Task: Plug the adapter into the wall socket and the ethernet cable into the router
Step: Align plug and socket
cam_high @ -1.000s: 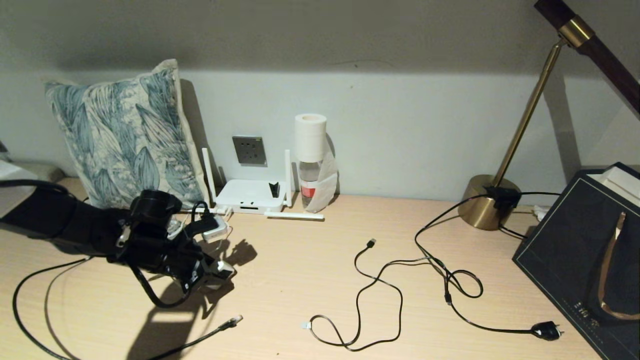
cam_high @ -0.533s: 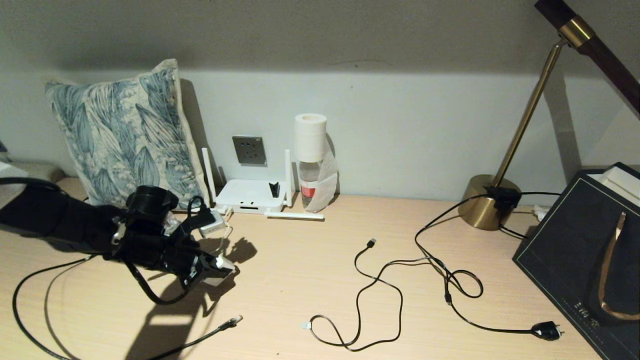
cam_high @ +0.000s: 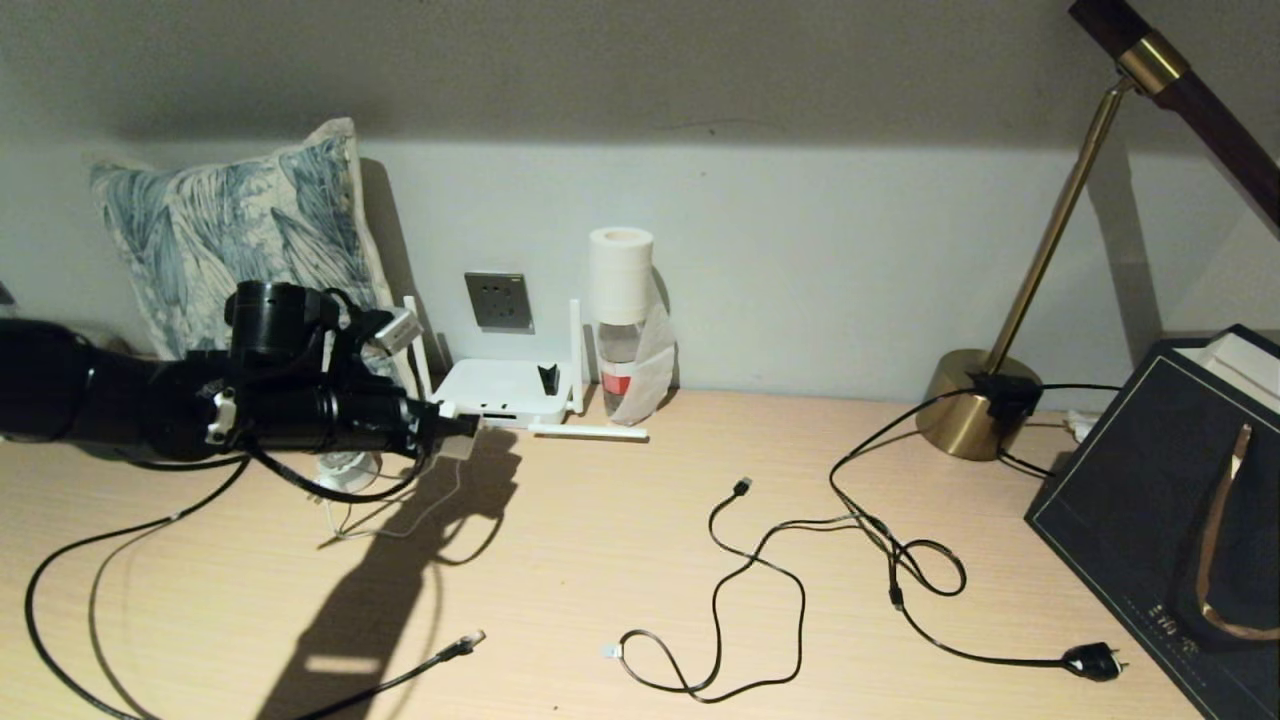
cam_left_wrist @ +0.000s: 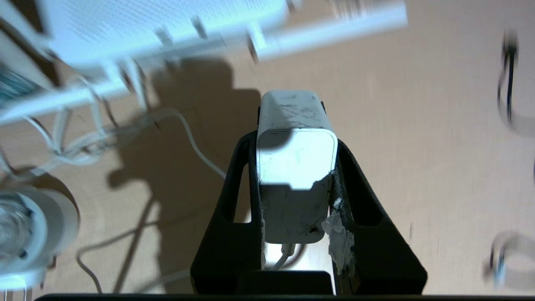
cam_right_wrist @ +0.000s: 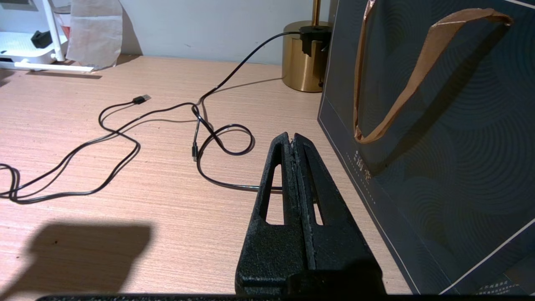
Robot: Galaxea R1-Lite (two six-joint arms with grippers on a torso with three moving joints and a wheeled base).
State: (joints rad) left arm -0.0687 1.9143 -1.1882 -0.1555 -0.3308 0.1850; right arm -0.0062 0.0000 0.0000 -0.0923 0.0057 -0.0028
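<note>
Step in hand: the first half of the task, carrying the adapter [cam_left_wrist: 296, 163] toward the wall socket [cam_high: 498, 300]; by my reading the pick-up is done and the approach is under way.
Left gripper [cam_high: 455, 432]: its jaws are clamped on the adapter, one finger on each long side, the white body standing out past the fingertips.
Adapter's cord: the thin white cord [cam_left_wrist: 196, 146] leaves the end of the adapter that sits deep between the jaws and trails off to one side over the desk [cam_high: 600, 540].
Wall socket: ahead of the jaws and higher than them, on the wall behind the router [cam_high: 500, 392]; not yet reached.
Router: just beyond the fingertips, between the jaws and the wall, with an upright antenna [cam_high: 576, 352] on each side.
Prongs: I cannot tell which face of the adapter carries them.
Next move calls for: lifting the jaws over the router, squaring the adapter's free end to the socket holes, then a straight push; the antennas and the slack cord look like the things most likely to snag.
Ethernet cable [cam_high: 462, 643]: lies on the desk well behind and below the jaws, clear connector free, untouched.
Right gripper [cam_right_wrist: 292, 144]: jaws pressed together on nothing, parked well away beside the dark paper bag [cam_right_wrist: 439, 125].
</note>
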